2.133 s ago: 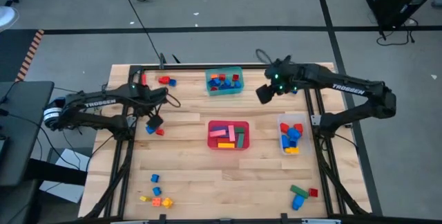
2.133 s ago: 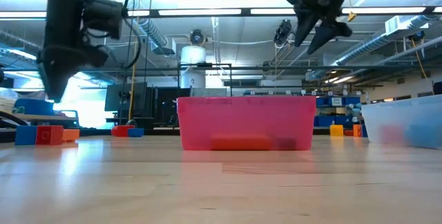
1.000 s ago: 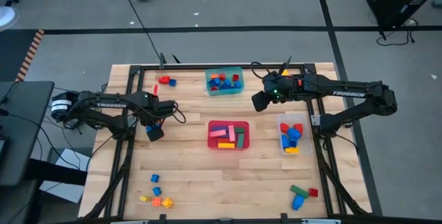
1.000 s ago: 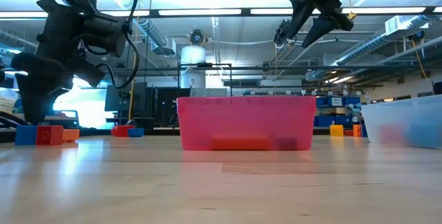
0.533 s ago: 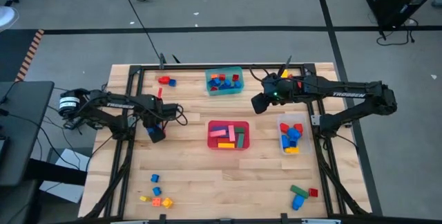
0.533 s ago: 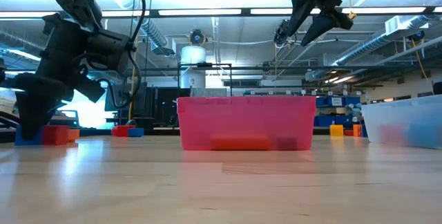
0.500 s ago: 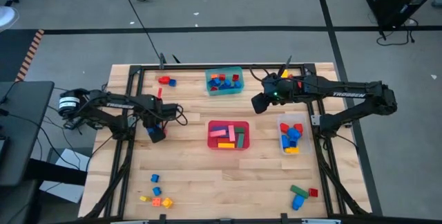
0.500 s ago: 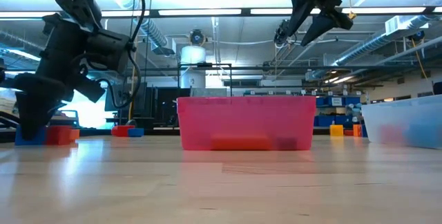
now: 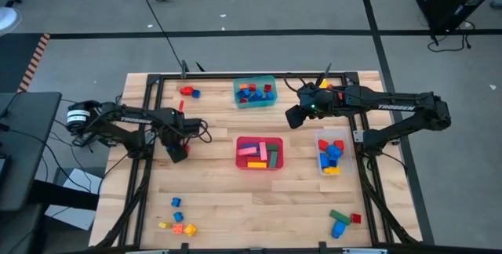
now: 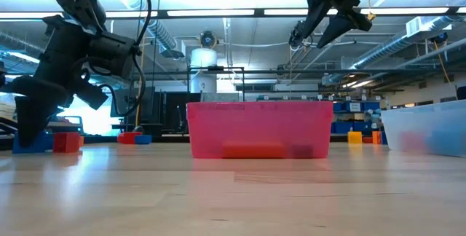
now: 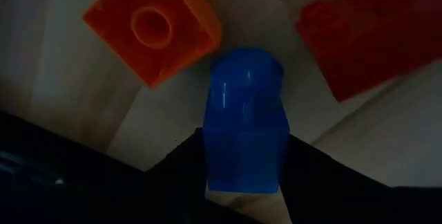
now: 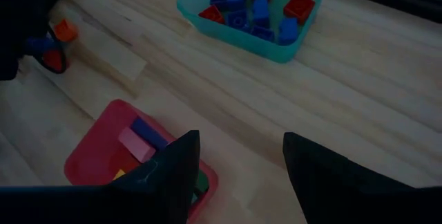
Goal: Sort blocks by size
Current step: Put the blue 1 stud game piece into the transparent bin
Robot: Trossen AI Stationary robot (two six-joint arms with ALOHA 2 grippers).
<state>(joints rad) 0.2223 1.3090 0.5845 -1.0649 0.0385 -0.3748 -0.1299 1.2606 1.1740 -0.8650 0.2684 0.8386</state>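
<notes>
The left pincer (image 9: 178, 152) is down at the desk (image 9: 220, 199), about nine o'clock from the red tub (image 9: 259, 153), its dark fingers (image 11: 173, 165) pinching a small blue block (image 11: 244, 124) between them in the left wrist view. Just past the blue block lie an orange block (image 11: 152, 27) and a red block (image 11: 362, 34), both flat on the wood and not touching the fingers. In the low view the pincer (image 10: 29, 138) stands down at the desk top with the red block (image 10: 67, 142) just beside it. The right pincer (image 9: 296, 116) hangs in the air between the teal tub (image 9: 254, 93) and the clear tub (image 9: 330, 154), fingers (image 12: 162, 175) spread and holding nothing. More loose blocks lie near the desk's near corners, at seven o'clock (image 9: 177, 221) and five o'clock (image 9: 340, 221) from the red tub.
</notes>
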